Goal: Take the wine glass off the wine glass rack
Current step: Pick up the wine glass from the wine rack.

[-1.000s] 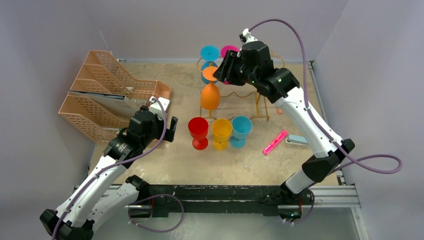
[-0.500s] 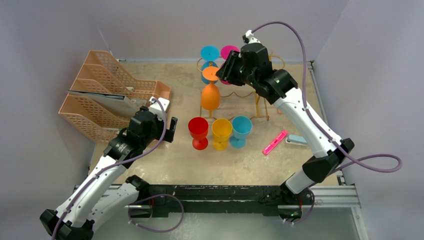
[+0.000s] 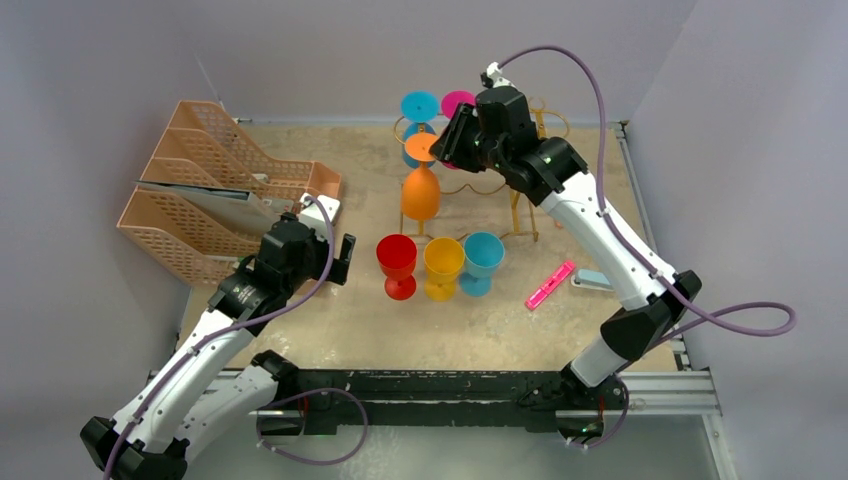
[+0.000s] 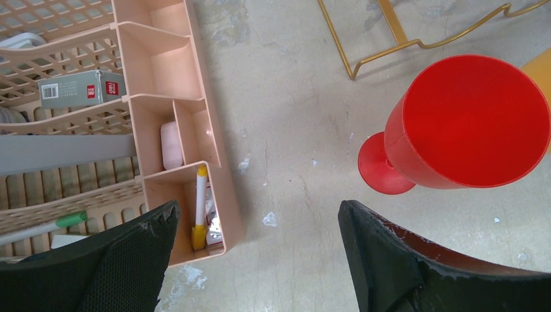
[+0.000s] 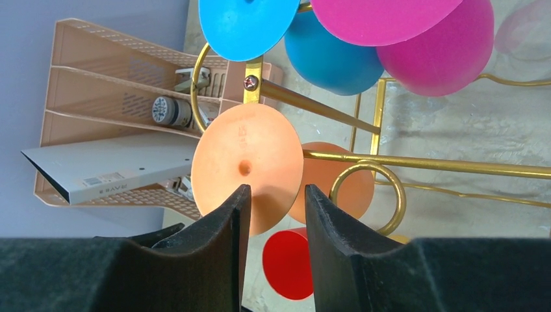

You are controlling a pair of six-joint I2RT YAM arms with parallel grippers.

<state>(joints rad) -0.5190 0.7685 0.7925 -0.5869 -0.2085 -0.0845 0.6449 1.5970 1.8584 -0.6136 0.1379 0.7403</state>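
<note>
We find the left gripper (image 4: 258,214) with its fingers wide apart over bare table (image 4: 292,130). The red glass (image 4: 474,123) stands just to one side and the peach tray (image 4: 224,188) wall to the other. Farther out, the right gripper (image 5: 276,195) is narrowly parted at the foot rim of the orange wine glass (image 5: 247,162). The glass hangs inverted on the wine glass rack (image 5: 455,168), and we cannot tell whether the gripper touches it. The finer print on the grey box (image 4: 81,90) is too small to read.

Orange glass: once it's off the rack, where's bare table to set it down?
Widest bare table: the strip between the red glass, yellow glass, blue glass row and the near edge. Also open: far left, between the file trays and the rack. Crowded: under the rack, and right near the pink object.
</note>
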